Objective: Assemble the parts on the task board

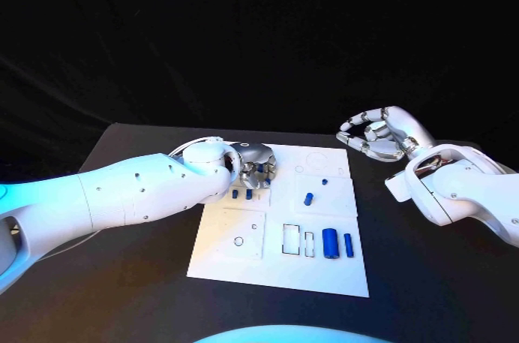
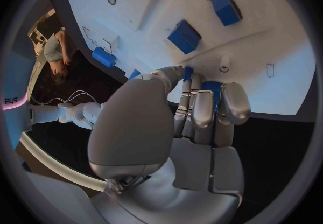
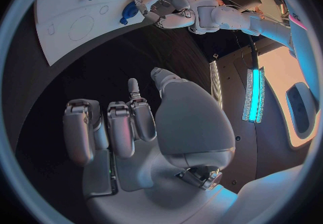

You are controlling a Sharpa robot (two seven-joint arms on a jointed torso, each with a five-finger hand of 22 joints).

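White task board (image 1: 325, 275): left hand (image 1: 255, 166) pinches a blue part (image 2: 210, 88) at its far-left edge; right hand (image 1: 379, 135) curled, holding nothing, beside it.

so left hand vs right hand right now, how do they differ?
The left hand is down over the far left part of the task board, among the blue parts; the right hand is off the board, over bare black table. The left hand's fingers close around a blue part; the right hand's fingers curl in with nothing in them. Both are silver hands on white arms.
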